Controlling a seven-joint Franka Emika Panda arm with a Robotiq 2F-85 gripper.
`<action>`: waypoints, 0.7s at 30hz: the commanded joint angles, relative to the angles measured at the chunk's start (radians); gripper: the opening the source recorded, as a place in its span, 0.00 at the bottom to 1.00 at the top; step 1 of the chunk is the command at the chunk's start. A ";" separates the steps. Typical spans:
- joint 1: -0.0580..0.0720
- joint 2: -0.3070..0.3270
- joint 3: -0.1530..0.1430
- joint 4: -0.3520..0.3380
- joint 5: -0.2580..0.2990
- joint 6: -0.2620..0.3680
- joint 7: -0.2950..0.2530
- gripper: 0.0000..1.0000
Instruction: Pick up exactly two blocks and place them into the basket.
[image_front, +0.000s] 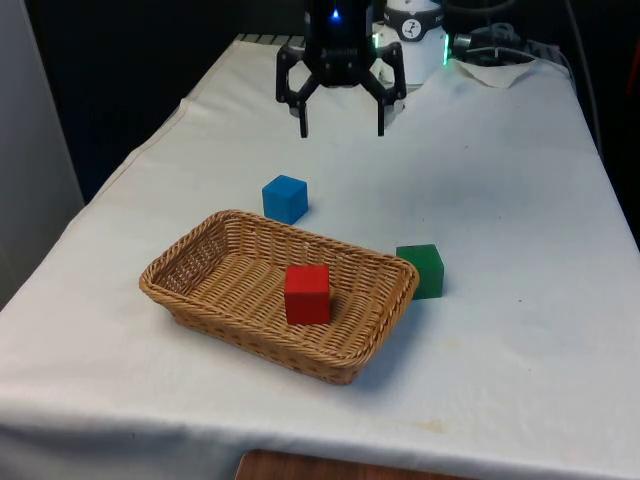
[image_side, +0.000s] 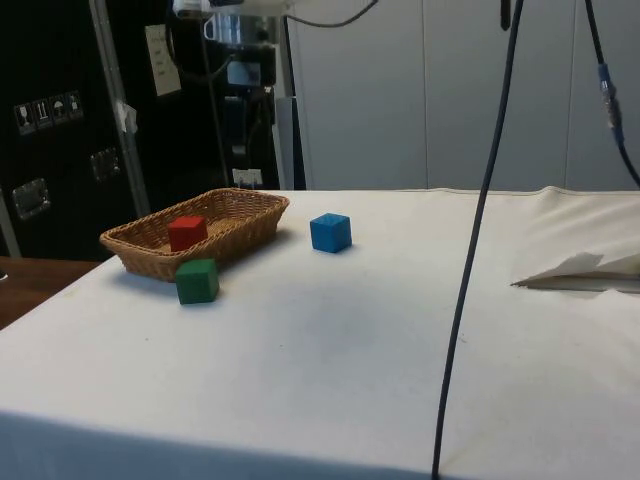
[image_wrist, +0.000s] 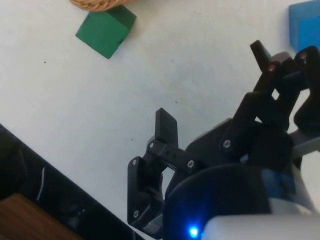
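A: We're at a table under a white cloth (image_front: 500, 200), and above its far end our black two-finger gripper (image_front: 341, 125) hangs with its fingers spread wide and nothing between them.

B: Agreed, it's empty. Nearest to it we have the small blue cube (image_front: 285, 198), sitting on the cloth just beyond the far rim of the rectangular woven wicker basket (image_front: 200, 300). The wrist view catches a corner of that cube (image_wrist: 305, 17) close to one finger.

A: And the red cube (image_front: 307, 294) already lies inside the basket, so we judge one block done and one to go. The green cube (image_front: 420, 270) rests against the basket's outer wall, on the front view's right.

B: That's where we could slip. If we go for the green one, a finger may catch the wicker rim and drag the basket.

A: The blue one has open cloth around it, so it's the safer pick. Still, an off-centre descent could nudge it aside.

B: And our bigger risk is counting: a third block would break "exactly two".
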 joint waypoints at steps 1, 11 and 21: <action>0.016 -0.026 -0.008 -0.040 0.006 0.034 -0.018 1.00; 0.023 -0.063 -0.019 -0.102 -0.012 0.063 -0.057 1.00; 0.029 -0.063 -0.009 -0.163 -0.030 0.125 -0.057 1.00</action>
